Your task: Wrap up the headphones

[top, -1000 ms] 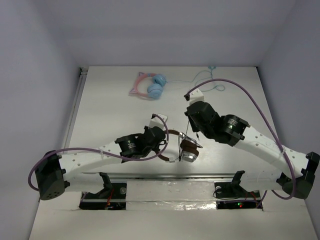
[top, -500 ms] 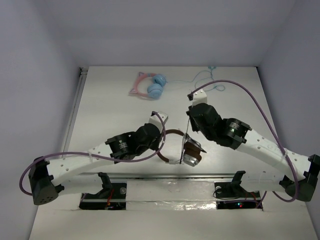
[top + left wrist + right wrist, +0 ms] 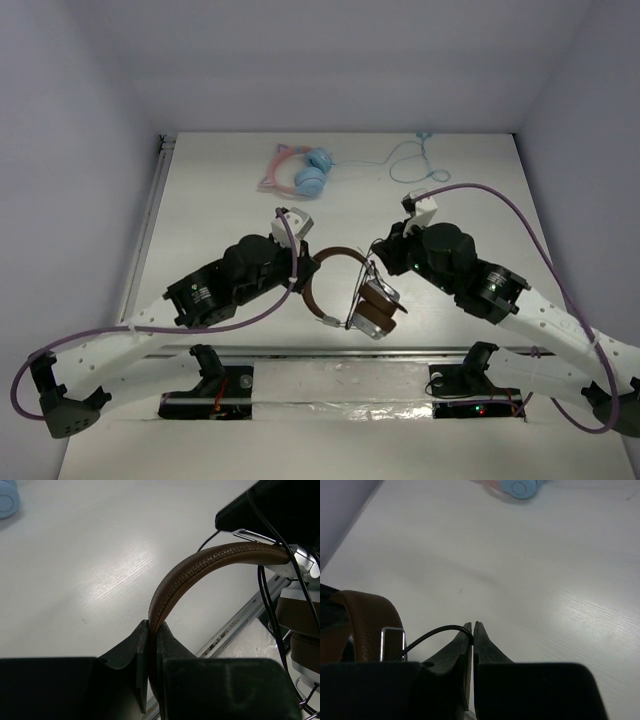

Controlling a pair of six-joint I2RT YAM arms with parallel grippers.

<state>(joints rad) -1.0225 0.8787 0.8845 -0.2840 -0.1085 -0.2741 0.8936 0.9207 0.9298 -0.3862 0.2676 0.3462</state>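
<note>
The headphones (image 3: 345,285) hang above the table near its front edge, with brown headband (image 3: 200,567) and silver-grey ear cups (image 3: 378,310) at the lower right. My left gripper (image 3: 152,627) is shut on the headband and holds it up; it shows in the top view (image 3: 303,268). My right gripper (image 3: 473,626) is shut on the thin black cable (image 3: 427,636), close to the right end of the headband; it shows in the top view (image 3: 375,262). Black cable strands run over the ear cups (image 3: 270,605).
Pink-and-blue cat-ear headphones (image 3: 298,170) lie at the back of the table, their light blue cable (image 3: 415,155) trailing right. A metal rail (image 3: 340,352) runs along the table's front edge. The table's left edge has a white strip (image 3: 150,220).
Both arms have turned at the wrist, and the left gripper has risen. The headphones have turned and moved slightly left with the left gripper. The right gripper has stayed about where it was with the cable.
</note>
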